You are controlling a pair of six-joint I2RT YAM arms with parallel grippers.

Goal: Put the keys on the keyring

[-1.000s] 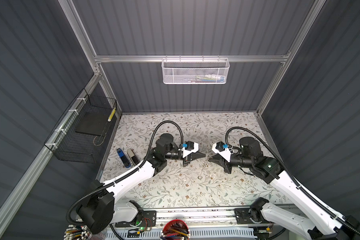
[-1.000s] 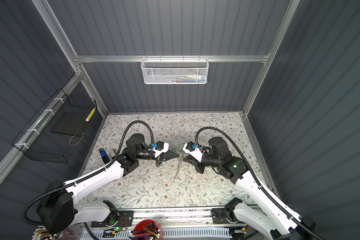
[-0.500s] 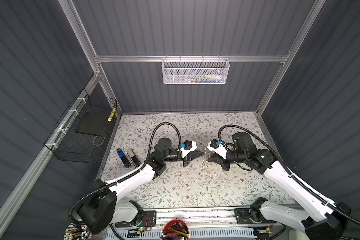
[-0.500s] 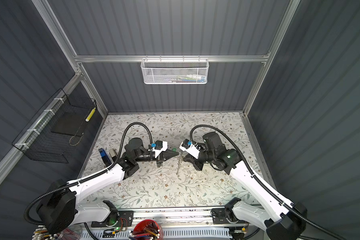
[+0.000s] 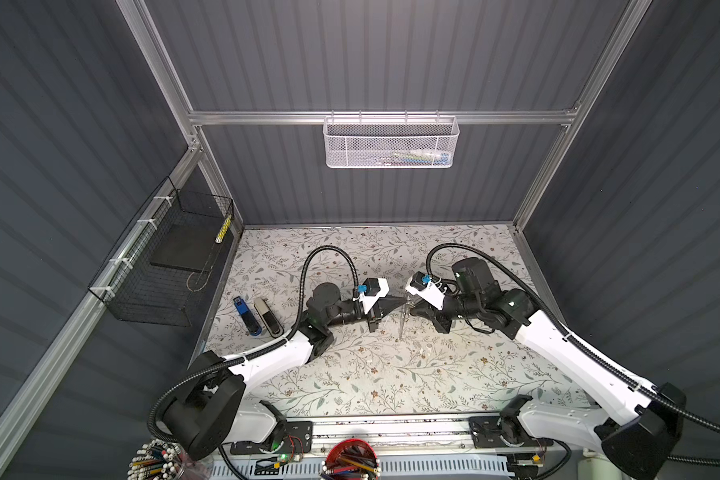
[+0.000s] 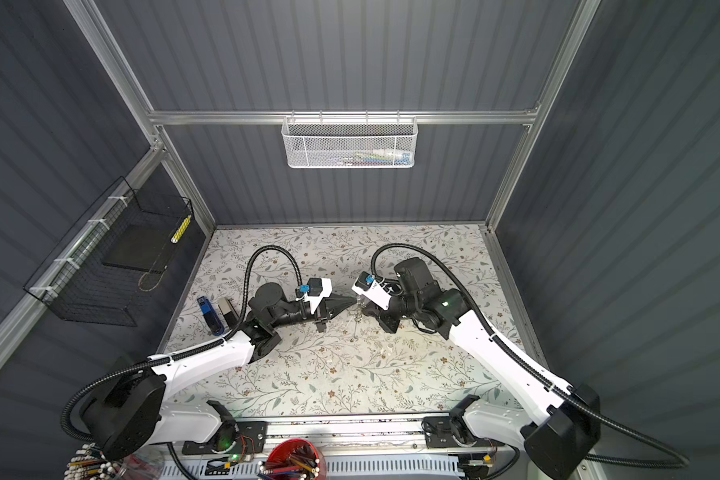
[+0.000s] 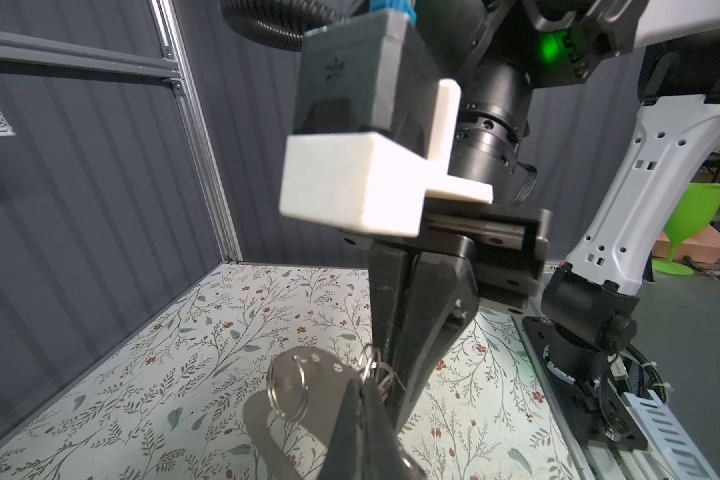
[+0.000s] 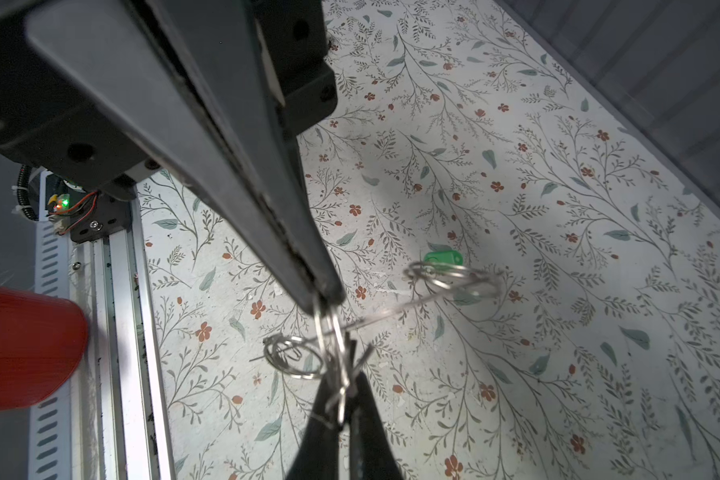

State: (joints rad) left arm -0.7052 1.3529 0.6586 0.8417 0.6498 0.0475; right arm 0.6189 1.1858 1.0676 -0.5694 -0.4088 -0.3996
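Observation:
In the left wrist view my left gripper [image 7: 364,399] is shut on the keyring [image 7: 308,382], a flat grey plate held above the table. A large split ring [image 7: 287,390] hangs through the plate's holes. My right gripper [image 8: 341,411] is shut on a small metal ring [image 8: 329,332] at the plate's edge, tip to tip with the left fingers [image 8: 267,208]. In both top views the left gripper [image 5: 400,300] [image 6: 352,300] and the right gripper [image 5: 410,305] [image 6: 360,307] meet mid-table. A green tag [image 8: 443,257] shows behind another ring [image 8: 454,276]; I cannot tell whether it hangs or lies. The keys' blades are hidden.
A blue stapler [image 5: 246,318] and a grey stapler [image 5: 267,318] lie at the table's left edge. A black wire basket [image 5: 163,266] hangs on the left wall and a white mesh basket [image 5: 389,141] on the back wall. A red pencil cup [image 5: 350,457] stands past the front rail.
The right arm has moved only a little and kept its gripper tip at the left gripper's tip. The left arm has barely shifted. Both grippers stay shut.

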